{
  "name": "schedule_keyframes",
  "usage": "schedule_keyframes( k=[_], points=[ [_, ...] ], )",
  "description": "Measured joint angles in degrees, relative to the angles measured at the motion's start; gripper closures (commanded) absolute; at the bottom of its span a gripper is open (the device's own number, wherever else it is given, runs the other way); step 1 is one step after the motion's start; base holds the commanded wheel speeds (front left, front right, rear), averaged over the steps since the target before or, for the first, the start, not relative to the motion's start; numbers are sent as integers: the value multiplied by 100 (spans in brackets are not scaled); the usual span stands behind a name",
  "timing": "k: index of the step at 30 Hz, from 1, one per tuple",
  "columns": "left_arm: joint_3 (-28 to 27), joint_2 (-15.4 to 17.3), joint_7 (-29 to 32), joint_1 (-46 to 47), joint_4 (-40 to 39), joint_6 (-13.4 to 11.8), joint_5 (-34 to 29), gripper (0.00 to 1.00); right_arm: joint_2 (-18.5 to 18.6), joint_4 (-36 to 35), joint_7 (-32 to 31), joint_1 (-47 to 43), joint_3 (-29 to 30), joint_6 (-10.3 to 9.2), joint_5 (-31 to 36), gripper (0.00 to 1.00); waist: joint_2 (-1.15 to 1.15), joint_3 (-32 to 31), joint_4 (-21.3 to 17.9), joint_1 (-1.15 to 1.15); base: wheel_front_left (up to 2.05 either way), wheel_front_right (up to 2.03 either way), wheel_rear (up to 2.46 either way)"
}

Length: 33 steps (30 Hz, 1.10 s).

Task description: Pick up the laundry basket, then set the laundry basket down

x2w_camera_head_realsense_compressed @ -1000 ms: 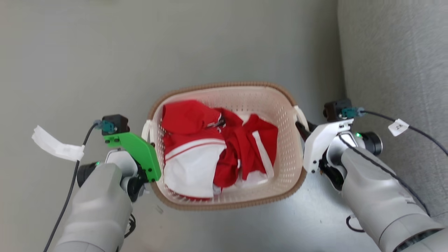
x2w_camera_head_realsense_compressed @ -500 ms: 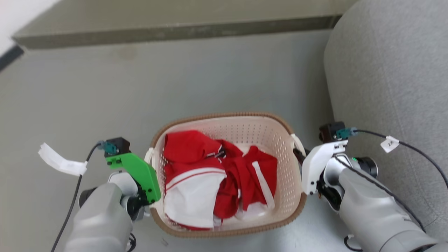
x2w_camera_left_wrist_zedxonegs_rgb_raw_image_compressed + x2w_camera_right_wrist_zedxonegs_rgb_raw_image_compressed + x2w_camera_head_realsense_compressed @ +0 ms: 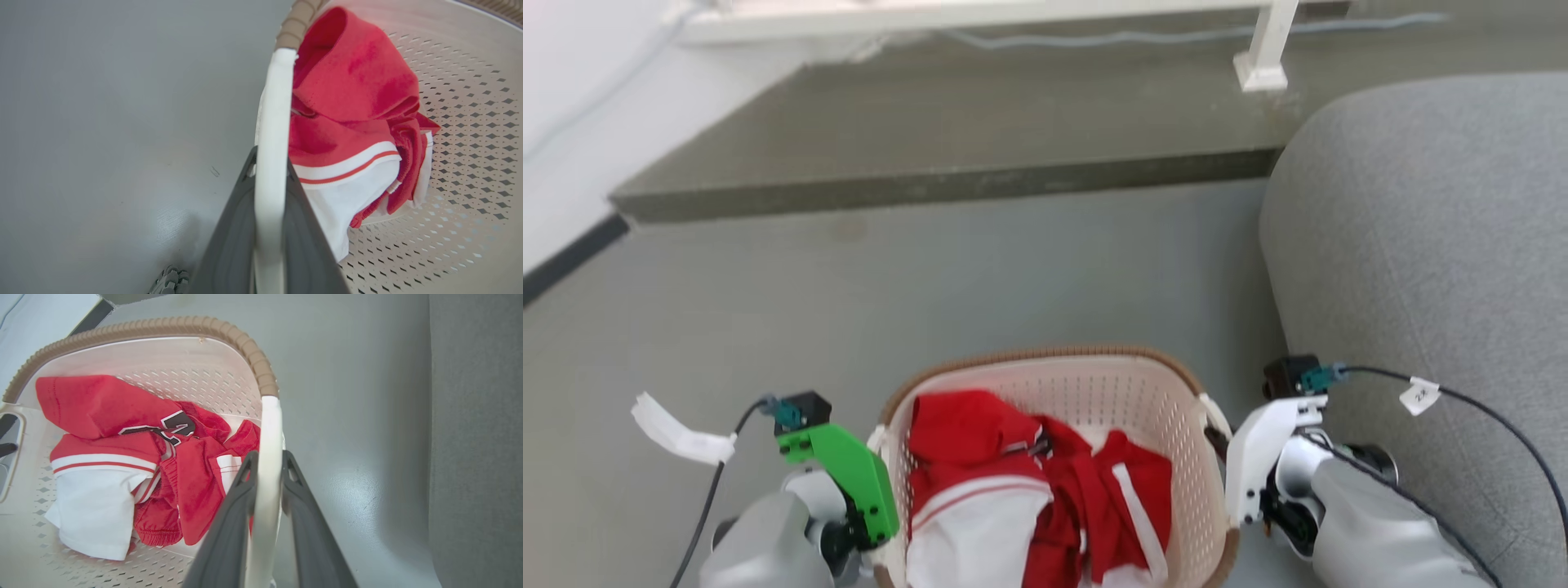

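PICK-UP | head camera has swung up within 1 s: step (image 3: 931, 175) comes into view | left gripper (image 3: 269, 159) clamps left handle (image 3: 274, 102), right gripper (image 3: 267, 455) clamps right handle (image 3: 270, 424), grips unchanged | laundry basket (image 3: 1094, 392) sits between them over grey floor (image 3: 890, 294) | judged lifted, set-down next

We see pale grey forearms (image 3: 760, 547), a green wrist plate (image 3: 849, 478), above that plate a black-and-teal plug (image 3: 796, 408), left of it a black cable (image 3: 707, 506) with white tag (image 3: 678, 437), well right of it a white wrist plate (image 3: 1258, 461).
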<state>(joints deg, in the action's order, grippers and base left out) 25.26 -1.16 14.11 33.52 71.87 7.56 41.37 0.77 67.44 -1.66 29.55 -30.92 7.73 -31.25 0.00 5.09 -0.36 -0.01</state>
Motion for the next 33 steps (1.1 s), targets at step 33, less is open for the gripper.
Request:
schedule_keyframes(
  k=[33],
  points=[
    [64, 13, 269, -342, 100, -79, 112, 100, 15, -230, -349, -432, -265, -1, -516, 100, 0, -665, -26, 0, 0, 0, 0]
  ],
)
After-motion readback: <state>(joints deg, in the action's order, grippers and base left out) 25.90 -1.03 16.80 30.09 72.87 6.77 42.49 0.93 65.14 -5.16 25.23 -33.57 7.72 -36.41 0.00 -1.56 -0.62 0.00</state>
